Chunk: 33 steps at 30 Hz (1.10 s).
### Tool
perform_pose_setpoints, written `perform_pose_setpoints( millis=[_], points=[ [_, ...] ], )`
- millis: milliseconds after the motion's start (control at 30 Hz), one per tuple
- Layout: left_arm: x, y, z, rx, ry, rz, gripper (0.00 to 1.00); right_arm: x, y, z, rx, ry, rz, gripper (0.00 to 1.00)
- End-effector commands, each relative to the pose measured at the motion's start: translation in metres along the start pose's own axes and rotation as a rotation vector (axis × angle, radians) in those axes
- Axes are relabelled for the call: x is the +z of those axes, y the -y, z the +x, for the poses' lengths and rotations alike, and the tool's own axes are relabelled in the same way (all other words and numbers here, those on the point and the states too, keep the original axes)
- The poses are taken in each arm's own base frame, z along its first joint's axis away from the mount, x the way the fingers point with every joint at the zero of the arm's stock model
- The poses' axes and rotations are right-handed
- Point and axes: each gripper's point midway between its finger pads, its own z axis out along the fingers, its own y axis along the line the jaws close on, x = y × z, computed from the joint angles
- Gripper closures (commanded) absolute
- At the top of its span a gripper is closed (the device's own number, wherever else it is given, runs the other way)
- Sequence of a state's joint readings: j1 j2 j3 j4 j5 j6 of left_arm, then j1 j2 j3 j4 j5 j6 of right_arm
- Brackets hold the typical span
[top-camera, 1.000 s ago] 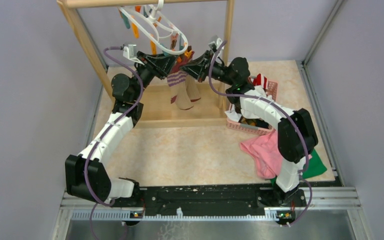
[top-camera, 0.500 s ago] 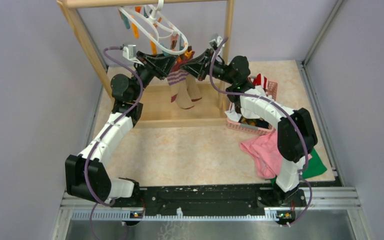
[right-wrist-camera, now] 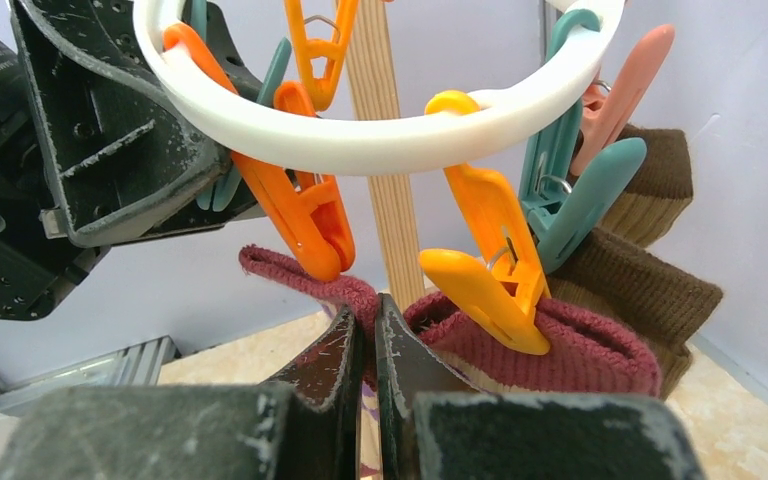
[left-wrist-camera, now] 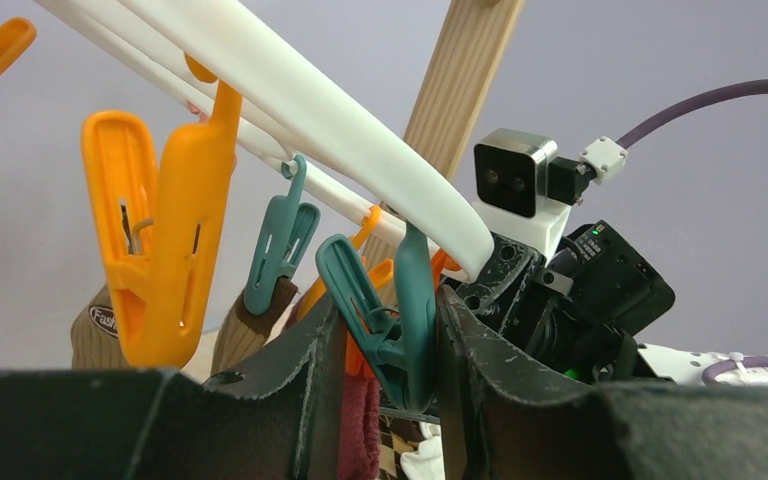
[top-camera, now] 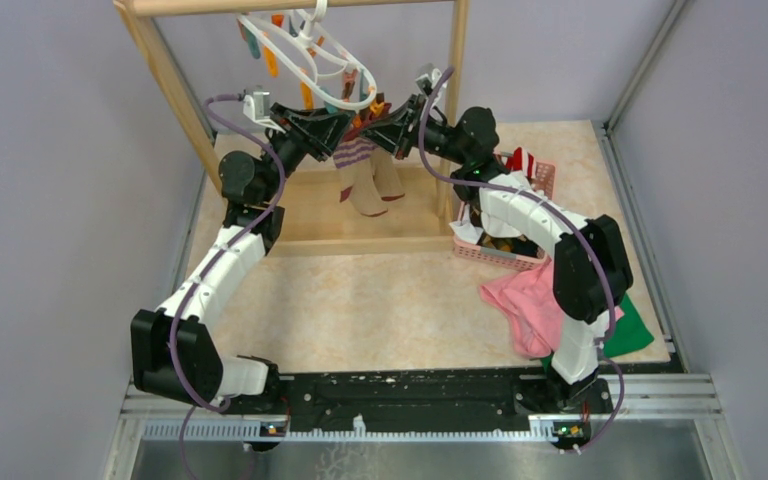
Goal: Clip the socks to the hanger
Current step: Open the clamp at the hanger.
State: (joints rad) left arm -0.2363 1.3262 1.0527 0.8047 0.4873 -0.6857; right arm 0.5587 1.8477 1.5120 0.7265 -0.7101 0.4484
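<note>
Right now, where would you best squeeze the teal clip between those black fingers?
I'd pinch the teal clip by its two splayed handle arms, just below the hanger, coming up from beneath: it hangs nearly upright, and its flat outer faces point sideways.

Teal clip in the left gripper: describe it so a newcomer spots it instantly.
On the wooden rack hangs a white hanger. Its teal clip sits in the left gripper, above a maroon cuff; the neighbouring teal clip holds a brown sock.
</note>
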Motion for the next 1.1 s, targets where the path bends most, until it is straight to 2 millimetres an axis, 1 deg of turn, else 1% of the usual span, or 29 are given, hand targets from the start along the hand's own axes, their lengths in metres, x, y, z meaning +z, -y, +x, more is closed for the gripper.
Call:
perform_pose_setpoints(
  millis=[0, 100, 300, 400, 833, 1067],
  points=[
    [-0.005, 0.024, -0.004, 0.033, -0.007, 0.099, 0.83, 0.004, 0.004, -0.020, -0.019, 0.032, -0.002, 1.00],
    [-0.006, 0.023, -0.003, 0.031, -0.011, 0.094, 0.83, 0.005, 0.005, -0.022, -0.014, 0.031, 0.005, 1.00],
    [-0.006, 0.023, -0.003, 0.038, -0.011, 0.095, 0.84, 0.003, 0.004, -0.019, -0.005, 0.024, 0.002, 1.00],
    [-0.007, 0.022, -0.003, 0.047, -0.014, 0.096, 0.83, 0.002, 0.000, -0.022, -0.003, 0.035, -0.011, 1.00],
    [-0.007, 0.020, 0.002, 0.070, -0.031, 0.102, 0.83, -0.001, -0.008, -0.033, 0.009, 0.054, -0.032, 1.00],
    [-0.008, 0.022, 0.006, 0.076, -0.048, 0.121, 0.83, -0.001, -0.006, -0.037, 0.027, 0.060, -0.021, 1.00]
  ],
)
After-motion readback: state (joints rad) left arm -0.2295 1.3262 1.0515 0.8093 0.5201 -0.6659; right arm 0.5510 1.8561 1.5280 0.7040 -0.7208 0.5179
